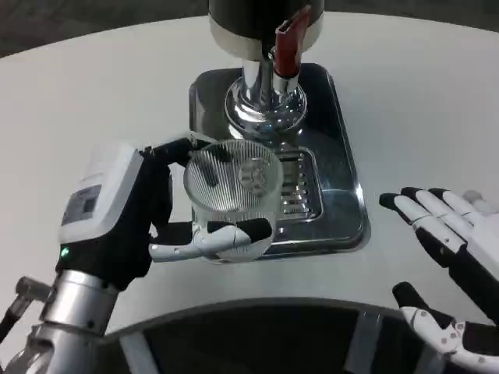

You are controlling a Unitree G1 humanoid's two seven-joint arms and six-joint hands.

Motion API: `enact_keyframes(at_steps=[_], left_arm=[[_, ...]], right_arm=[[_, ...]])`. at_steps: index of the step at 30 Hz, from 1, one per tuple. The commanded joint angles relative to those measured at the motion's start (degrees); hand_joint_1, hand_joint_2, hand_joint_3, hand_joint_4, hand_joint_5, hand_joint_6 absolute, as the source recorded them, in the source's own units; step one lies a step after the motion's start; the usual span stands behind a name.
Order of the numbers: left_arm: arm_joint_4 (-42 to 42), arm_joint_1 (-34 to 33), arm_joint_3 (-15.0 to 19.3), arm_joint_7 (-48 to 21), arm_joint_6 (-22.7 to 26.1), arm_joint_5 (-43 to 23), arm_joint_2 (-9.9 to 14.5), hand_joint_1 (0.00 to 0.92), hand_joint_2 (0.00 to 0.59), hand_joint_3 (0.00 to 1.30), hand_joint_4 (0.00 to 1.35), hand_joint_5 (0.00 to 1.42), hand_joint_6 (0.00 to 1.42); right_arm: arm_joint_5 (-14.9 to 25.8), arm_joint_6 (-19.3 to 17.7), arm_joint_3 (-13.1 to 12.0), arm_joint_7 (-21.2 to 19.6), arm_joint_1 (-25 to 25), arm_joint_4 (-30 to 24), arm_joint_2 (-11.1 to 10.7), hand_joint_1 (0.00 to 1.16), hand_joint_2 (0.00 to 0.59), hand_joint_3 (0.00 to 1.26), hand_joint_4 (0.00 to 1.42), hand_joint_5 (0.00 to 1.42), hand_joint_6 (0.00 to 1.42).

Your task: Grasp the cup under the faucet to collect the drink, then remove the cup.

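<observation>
The left hand (148, 214) is at the lower left of the frame, on the end of a silver arm that comes up from the bottom corner. Its fingers are wrapped around the cup (231, 199) (thumb low, other fingers up high). The right hand (452, 265) is at the lower right, fingers spread apart and holding nothing.

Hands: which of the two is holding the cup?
The left hand: its fingers wrap the clear ribbed cup. The right hand is open, apart, above the table.
</observation>
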Motion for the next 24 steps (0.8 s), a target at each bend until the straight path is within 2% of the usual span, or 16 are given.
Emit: enact_keyframes(at_steps=[1, 16, 24], left_arm=[[4.6, -4.8, -1.9, 3.2, 1.0, 1.8, 0.0, 0.585, 0.000, 0.99, 1.15, 1.29, 1.42], [18.6, -15.1, -6.7, 7.5, 4.6, 5.4, 1.7, 0.585, 0.000, 0.99, 1.15, 1.29, 1.42], [23.0, -18.2, -9.9, 11.2, 6.7, 7.8, 0.8, 0.581, 0.000, 0.99, 1.15, 1.29, 1.42]], right_arm=[[2.0, -1.0, -2.6, -1.4, 2.2, -1.4, -0.7, 0.32, 0.534, 0.04, 0.00, 0.00, 0.00], [7.5, -2.7, -9.8, -2.5, 6.2, -2.6, -1.4, 0.32, 0.534, 0.04, 0.00, 0.00, 0.00], [11.0, -4.2, -14.0, -3.1, 8.4, -2.6, -1.5, 0.32, 0.534, 0.04, 0.00, 0.00, 0.00]])
